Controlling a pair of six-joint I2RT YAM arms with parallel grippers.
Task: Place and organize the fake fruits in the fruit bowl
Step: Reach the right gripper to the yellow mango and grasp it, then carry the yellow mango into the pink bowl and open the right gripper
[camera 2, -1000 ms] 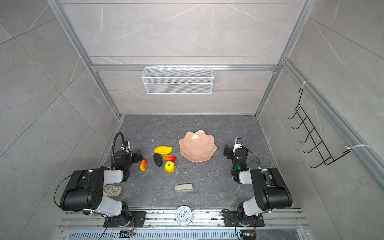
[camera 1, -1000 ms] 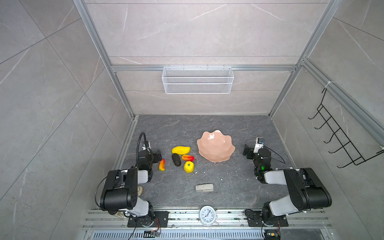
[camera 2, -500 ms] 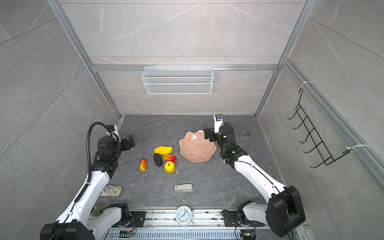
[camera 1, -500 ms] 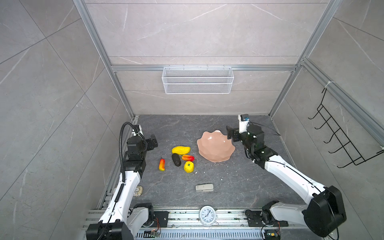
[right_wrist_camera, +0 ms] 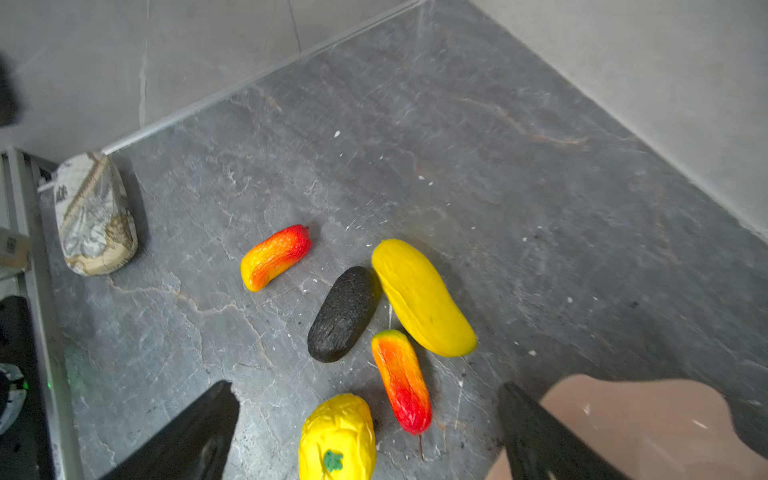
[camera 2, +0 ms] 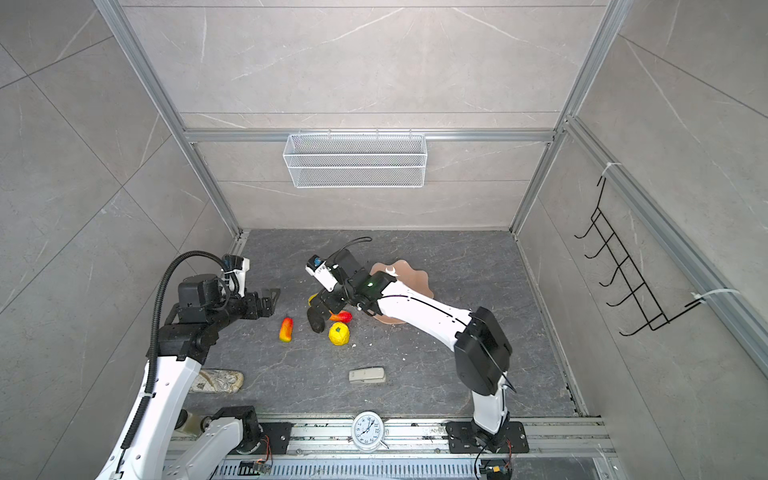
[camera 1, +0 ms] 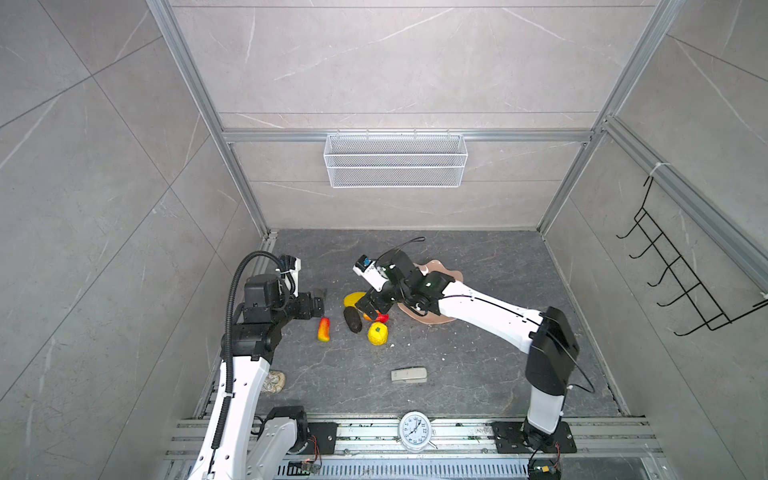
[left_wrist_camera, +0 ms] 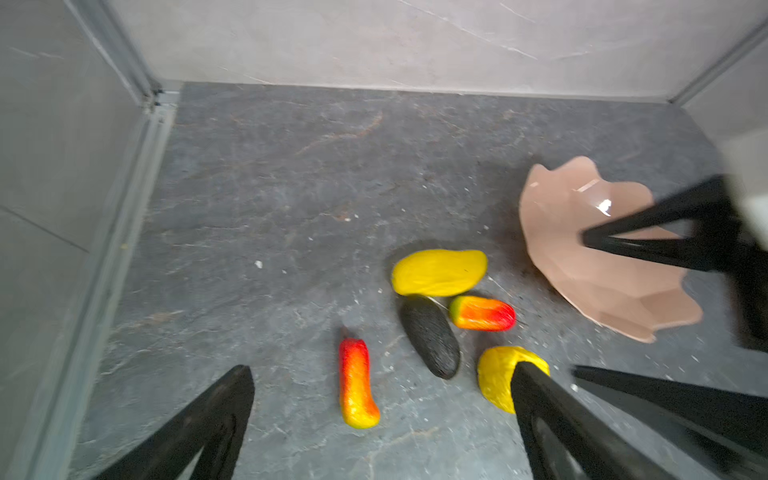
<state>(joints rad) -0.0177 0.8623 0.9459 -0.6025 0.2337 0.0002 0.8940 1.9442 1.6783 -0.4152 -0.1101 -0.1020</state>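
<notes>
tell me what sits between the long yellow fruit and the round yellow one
One red-orange mango shape lies there on the floor, plain in the right wrist view.

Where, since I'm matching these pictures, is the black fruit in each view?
In a top view: black fruit, mid-floor, left of centre.
In a top view: black fruit, same spot.
Left wrist: black fruit, beside long yellow fruit.
Right wrist: black fruit, likewise.
Shared landmark: lone mango.
</notes>
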